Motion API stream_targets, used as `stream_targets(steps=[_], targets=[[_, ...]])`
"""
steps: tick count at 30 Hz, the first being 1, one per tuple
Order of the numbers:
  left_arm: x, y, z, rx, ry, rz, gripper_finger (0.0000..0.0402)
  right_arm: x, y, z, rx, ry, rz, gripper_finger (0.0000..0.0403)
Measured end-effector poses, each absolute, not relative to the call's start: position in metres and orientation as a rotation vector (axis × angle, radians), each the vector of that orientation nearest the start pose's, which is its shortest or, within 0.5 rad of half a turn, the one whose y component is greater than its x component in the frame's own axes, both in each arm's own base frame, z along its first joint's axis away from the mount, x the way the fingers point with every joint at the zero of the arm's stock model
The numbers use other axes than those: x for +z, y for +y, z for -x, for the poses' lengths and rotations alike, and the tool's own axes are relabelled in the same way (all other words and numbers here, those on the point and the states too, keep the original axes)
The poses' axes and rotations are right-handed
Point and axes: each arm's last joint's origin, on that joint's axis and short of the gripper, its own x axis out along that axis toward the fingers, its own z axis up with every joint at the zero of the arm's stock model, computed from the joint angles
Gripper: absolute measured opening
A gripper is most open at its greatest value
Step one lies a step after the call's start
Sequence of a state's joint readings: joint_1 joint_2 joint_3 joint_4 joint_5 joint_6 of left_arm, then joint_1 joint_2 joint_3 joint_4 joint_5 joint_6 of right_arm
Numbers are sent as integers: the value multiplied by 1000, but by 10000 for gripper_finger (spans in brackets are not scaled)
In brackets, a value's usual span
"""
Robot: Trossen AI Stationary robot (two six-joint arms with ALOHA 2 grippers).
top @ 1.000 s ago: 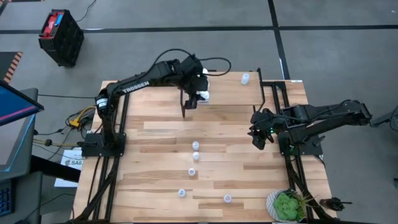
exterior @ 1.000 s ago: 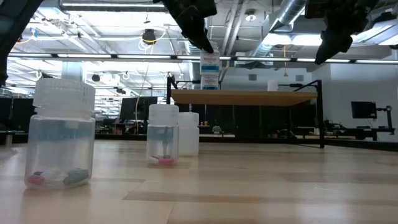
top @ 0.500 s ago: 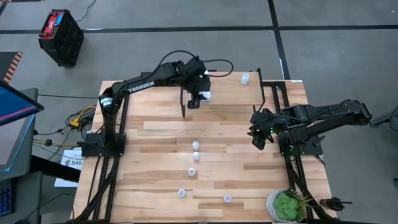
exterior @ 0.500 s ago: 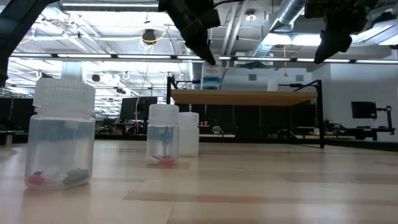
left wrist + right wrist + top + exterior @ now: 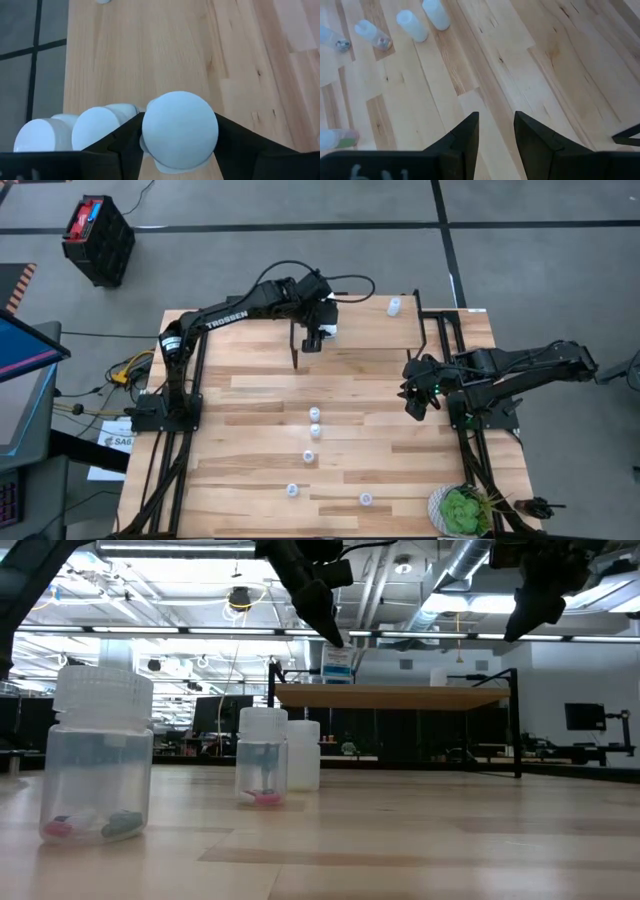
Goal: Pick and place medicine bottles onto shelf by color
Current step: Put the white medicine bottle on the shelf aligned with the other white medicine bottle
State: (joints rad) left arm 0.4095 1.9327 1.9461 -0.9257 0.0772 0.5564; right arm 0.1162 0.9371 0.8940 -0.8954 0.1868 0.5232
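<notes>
High view: left gripper [image 5: 313, 338] reaches over shelf [image 5: 370, 330], fingers [image 5: 125, 137] flanking white bottle [image 5: 180, 127], grip unclear; right gripper [image 5: 413, 402] hovers, part-open, empty.

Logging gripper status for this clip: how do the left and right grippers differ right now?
The left gripper is over the shelf with a white-capped bottle between its fingers; the right gripper holds nothing. The left is beside white bottles already on the shelf; the right hangs above bare tabletop. Both point downward.

Robotics laboratory, exposed silver ceiling ducts [image 5: 470, 565], long fluorescent strip lights [image 5: 130, 590], dark monitor screens [image 5: 585, 716] on rear benches, grey tiled floor [image 5: 250, 240]
</notes>
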Motion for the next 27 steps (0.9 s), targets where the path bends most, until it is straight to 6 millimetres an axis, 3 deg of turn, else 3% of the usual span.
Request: stream_targets(steps=[27], targets=[[337, 163, -384, 43, 946, -336, 197, 288, 14, -167, -303, 885, -344, 147]])
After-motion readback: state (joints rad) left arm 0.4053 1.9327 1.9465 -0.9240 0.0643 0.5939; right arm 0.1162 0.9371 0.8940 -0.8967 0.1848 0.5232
